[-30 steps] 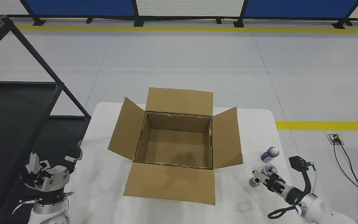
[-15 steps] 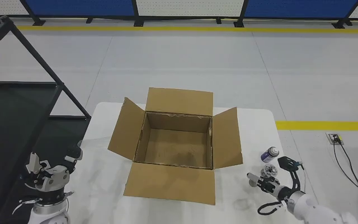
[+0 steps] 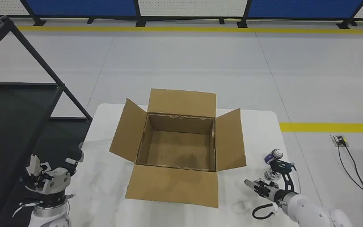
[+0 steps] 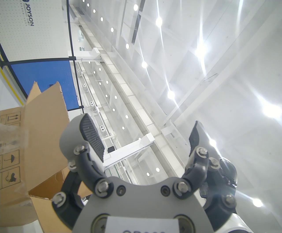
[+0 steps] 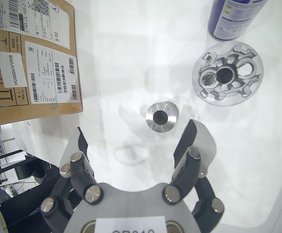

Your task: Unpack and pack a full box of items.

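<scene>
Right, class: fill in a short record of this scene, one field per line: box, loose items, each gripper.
Box: cardboard box, flaps open, nothing inside
Surface: white table
Loose items: metal sleeve, cast metal disc, blue spray can, all on the table beside the box
Right gripper: fingers open, empty, metal sleeve just ahead
Left gripper: fingers open, empty, pointing upward

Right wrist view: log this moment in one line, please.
right hand open near metal bushing | cast disc beside spray can | cardboard box flaps open
</scene>
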You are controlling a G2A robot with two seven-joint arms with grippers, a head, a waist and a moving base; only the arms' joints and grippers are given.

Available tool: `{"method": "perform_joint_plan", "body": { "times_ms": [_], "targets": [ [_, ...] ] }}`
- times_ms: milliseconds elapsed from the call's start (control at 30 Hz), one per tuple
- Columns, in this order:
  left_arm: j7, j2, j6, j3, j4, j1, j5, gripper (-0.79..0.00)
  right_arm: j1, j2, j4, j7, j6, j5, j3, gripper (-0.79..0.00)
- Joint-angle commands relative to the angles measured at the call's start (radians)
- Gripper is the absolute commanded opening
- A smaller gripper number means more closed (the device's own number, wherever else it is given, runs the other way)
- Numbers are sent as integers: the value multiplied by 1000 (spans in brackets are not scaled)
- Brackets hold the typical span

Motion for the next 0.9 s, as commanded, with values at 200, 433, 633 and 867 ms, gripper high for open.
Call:
{"method": "perform_joint_plan", "body": {
  "times_ms": [200, 433, 633, 867],
  "targets": [
    [0, 0, 0, 0, 0, 0, 0, 0, 27, 0, 2, -1, 101, -151, -64, 0],
    [0, 0, 0, 0, 0, 0, 0, 0, 77, 0, 42, 43, 136, -212, -104, 0],
    [0, 0, 0, 0, 0, 0, 0, 0, 110, -3, 74, 56, 161, -251, -135, -77],
    [0, 0, 0, 0, 0, 0, 0, 0, 141, -7, 108, 65, 178, -271, -158, -400]
  ]
}}
